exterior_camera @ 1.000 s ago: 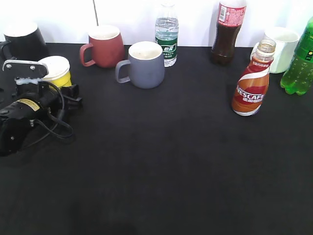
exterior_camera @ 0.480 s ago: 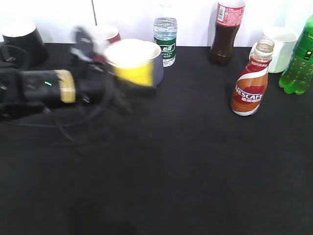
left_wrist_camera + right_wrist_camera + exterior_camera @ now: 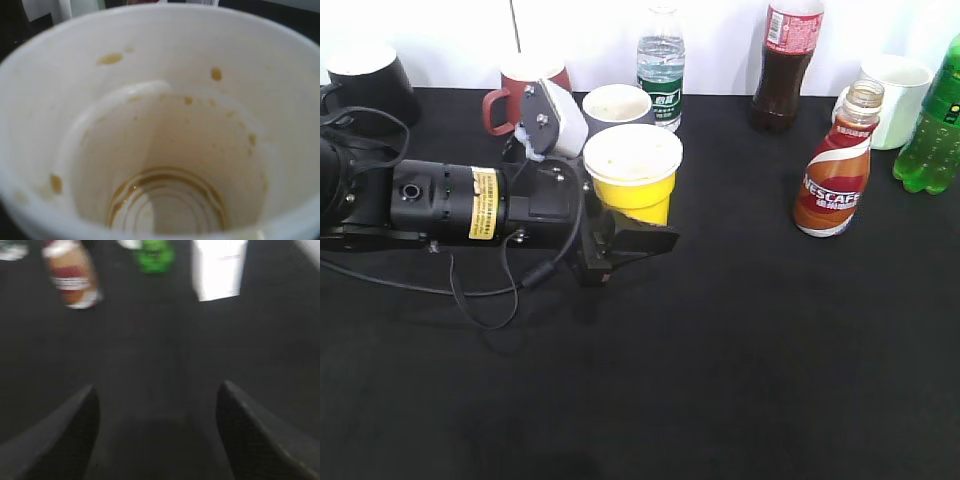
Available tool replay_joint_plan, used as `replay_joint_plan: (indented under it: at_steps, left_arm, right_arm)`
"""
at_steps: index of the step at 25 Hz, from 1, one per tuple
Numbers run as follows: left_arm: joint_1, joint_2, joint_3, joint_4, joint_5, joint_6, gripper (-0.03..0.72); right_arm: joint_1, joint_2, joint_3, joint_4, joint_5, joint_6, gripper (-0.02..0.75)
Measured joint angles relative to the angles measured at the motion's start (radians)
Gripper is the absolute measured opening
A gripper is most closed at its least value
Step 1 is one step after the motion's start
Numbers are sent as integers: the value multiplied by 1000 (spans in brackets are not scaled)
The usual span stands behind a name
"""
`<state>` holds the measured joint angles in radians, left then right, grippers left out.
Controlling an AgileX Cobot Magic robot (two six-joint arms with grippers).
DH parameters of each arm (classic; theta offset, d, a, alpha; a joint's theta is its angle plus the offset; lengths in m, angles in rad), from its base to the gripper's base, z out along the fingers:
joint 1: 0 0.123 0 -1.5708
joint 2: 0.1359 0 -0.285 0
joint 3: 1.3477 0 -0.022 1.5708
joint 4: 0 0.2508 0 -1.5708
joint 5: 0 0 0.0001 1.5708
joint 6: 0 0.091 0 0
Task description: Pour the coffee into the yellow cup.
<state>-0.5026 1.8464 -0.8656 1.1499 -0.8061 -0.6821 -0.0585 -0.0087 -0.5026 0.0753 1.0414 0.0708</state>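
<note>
My left gripper (image 3: pixel 625 232) is shut on the yellow cup (image 3: pixel 634 178) and holds it upright near the middle of the black table. The cup's white inside (image 3: pixel 165 140) fills the left wrist view, with brown drops on the wall and a thin brown ring at the bottom. The coffee bottle (image 3: pixel 836 175), with NESCAFE on its wrap and no cap, stands at the right. It shows blurred at the upper left of the right wrist view (image 3: pixel 72 275). My right gripper (image 3: pixel 157 415) is open and empty above bare table; it is out of the exterior view.
Behind the cup stand a grey mug (image 3: pixel 616 104), a red mug (image 3: pixel 515 85), a water bottle (image 3: pixel 661 68) and a black mug (image 3: pixel 365 85). At the back right are a cola bottle (image 3: pixel 783 65), a white mug (image 3: pixel 895 95) and a green bottle (image 3: pixel 935 125).
My left gripper has carried the yellow cup from the far left of the table rightward to near the middle. The coffee bottle has not moved.
</note>
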Motion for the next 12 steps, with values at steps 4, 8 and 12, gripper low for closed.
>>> replay_joint_plan:
  at_steps: [4, 8, 12]
  left_arm:
    - [0, 0, 0, 0, -2, 0, 459]
    - [0, 0, 0, 0, -3, 0, 459]
    - [0, 0, 0, 0, -25, 0, 459]
  right_arm:
    - [0, 90, -11, -2, -32, -37, 570]
    - [0, 323, -21, 35, -426, -106, 570]
    - [3, 521, 5, 183, -759, -366, 570]
